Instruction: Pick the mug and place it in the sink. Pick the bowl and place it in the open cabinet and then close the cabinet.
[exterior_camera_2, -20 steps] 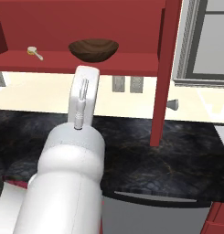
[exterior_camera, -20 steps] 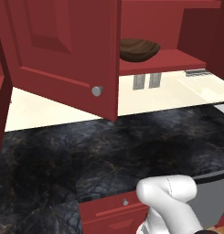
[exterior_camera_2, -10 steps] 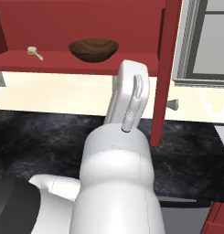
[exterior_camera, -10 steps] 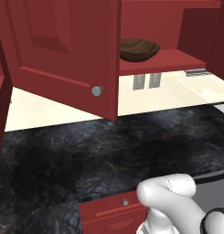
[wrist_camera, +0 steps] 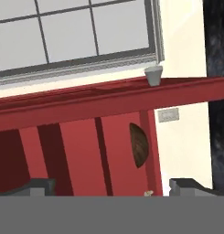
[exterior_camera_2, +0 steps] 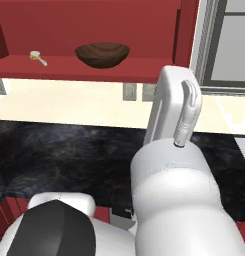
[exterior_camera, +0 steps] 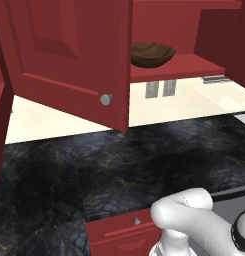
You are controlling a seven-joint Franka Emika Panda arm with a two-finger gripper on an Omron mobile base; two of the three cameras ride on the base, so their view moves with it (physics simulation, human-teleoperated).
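**Bowl on the cabinet shelf, cabinet door open**

We see the dark brown wooden bowl (exterior_camera: 151, 54) sitting upright on the red shelf (exterior_camera: 179, 67) of the cabinet (exterior_camera_2: 89, 30), with nothing touching it. In the right base view the bowl (exterior_camera_2: 102, 54) stands near the middle of the shelf, and a small pale scoop-like utensil (exterior_camera_2: 38, 58) lies well apart from it toward the shelf's left end. The cabinet door (exterior_camera: 69, 55) hangs swung out over the black marbled counter (exterior_camera: 94, 170), its round silver knob (exterior_camera: 106, 99) near the lower free corner. A red drawer front (exterior_camera: 124, 232) shows beneath the counter's edge.

In the hand view, which is rolled on its side, we see the gripper (wrist_camera: 113, 187) with its two fingertips (wrist_camera: 40, 186) standing far apart and nothing between them. The bowl (wrist_camera: 139, 145) appears there edge-on against the red cabinet, and a window (wrist_camera: 77, 36) with grey bars lies beyond. The small grey knob of the open door sticks out near the window.
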